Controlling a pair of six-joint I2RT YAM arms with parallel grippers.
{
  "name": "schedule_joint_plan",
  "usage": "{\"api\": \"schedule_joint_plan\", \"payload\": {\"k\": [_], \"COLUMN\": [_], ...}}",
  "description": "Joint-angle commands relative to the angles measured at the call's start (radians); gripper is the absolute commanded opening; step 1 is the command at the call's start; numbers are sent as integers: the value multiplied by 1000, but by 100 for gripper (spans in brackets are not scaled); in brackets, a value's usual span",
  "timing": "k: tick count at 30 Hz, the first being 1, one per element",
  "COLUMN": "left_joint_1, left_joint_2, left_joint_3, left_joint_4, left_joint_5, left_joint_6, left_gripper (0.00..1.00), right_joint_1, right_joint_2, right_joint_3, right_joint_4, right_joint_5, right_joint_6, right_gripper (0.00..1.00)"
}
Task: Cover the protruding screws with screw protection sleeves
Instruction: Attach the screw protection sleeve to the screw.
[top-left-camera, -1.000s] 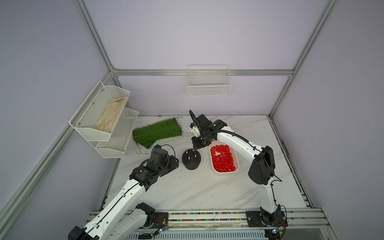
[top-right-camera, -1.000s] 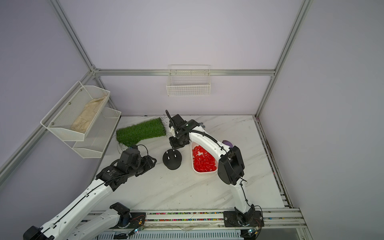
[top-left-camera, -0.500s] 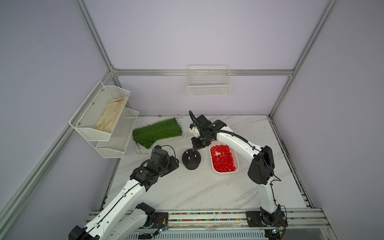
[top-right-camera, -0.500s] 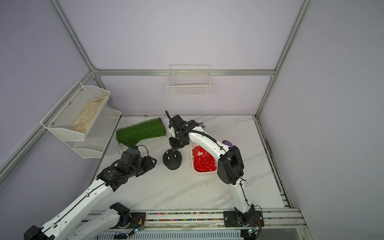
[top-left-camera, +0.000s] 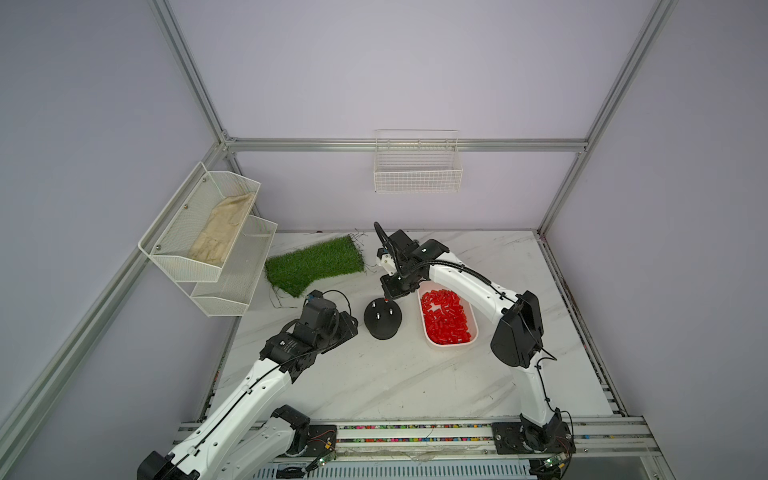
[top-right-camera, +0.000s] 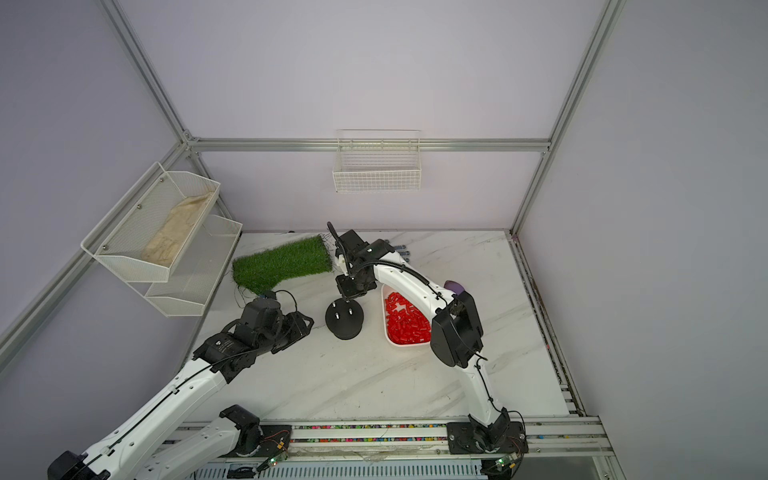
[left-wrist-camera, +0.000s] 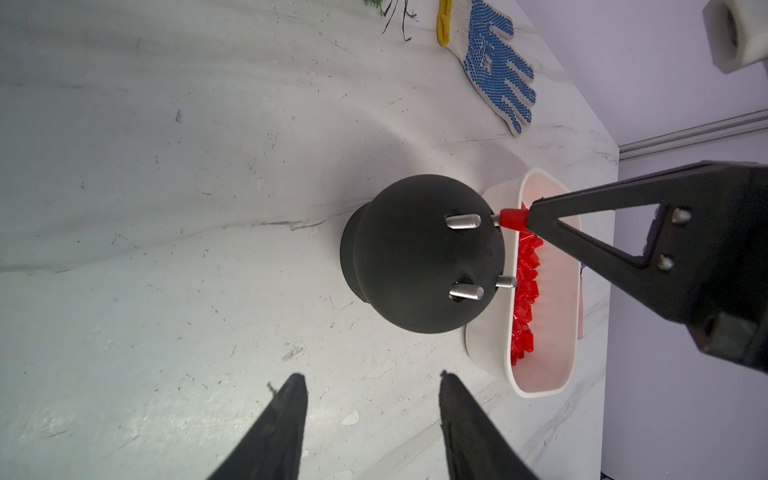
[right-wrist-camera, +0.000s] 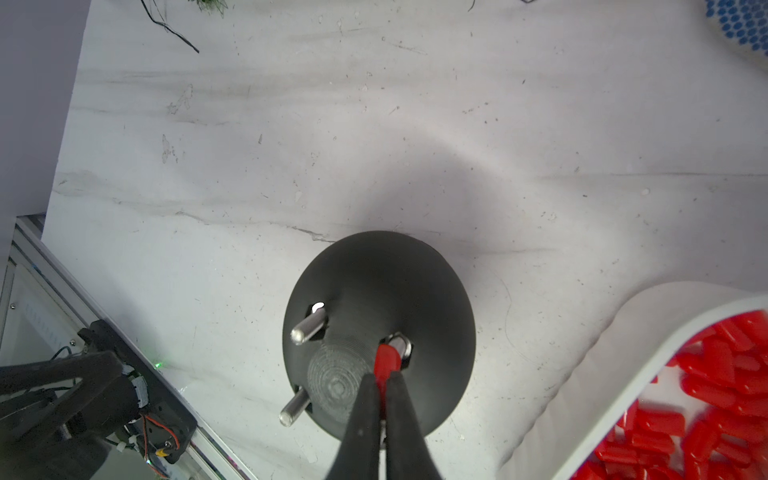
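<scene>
The black dome base (top-left-camera: 382, 322) (top-right-camera: 344, 322) stands in the middle of the table. Three of the protruding screws are bare (left-wrist-camera: 463, 221) (left-wrist-camera: 466, 291) (left-wrist-camera: 506, 282). My right gripper (right-wrist-camera: 381, 378) (top-left-camera: 388, 296) hangs just above the dome, shut on one red screw protection sleeve (right-wrist-camera: 386, 359) (left-wrist-camera: 512, 218). That sleeve sits over the tip of the fourth screw (right-wrist-camera: 400, 345), whose lower threads still show. More red sleeves (top-left-camera: 446, 318) fill the white tray (top-left-camera: 475, 332) to the right of the dome. My left gripper (left-wrist-camera: 372, 378) (top-left-camera: 351, 326) is open and holds nothing, a short way left of the dome.
A green turf mat (top-left-camera: 316, 266) lies behind the dome at the left. A blue-dotted glove (left-wrist-camera: 494, 66) lies on the table near the back wall. White mesh shelves (top-left-camera: 208, 245) hang on the left wall and a wire basket (top-left-camera: 417, 166) hangs on the back wall.
</scene>
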Motion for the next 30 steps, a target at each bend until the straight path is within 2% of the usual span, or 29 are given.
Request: {"api": "schedule_joint_plan", "payload": {"k": [1, 20, 30], "left_joint_1": [7, 6, 7], "left_joint_2": [-5, -3, -1], "left_joint_3": [-27, -25, -28], "left_joint_4": [32, 35, 36], "left_joint_5": [8, 14, 16], "left_joint_6": [-11, -12, -12], "left_gripper": [53, 53, 52], "right_joint_1": [8, 37, 49], "right_joint_2": [19, 88, 109], "right_joint_3": [35, 159, 203], "right_joint_4": [-26, -108, -122], "right_joint_5": [17, 97, 112], "right_joint_6": [-17, -32, -31], "right_gripper": [8, 8, 13]}}
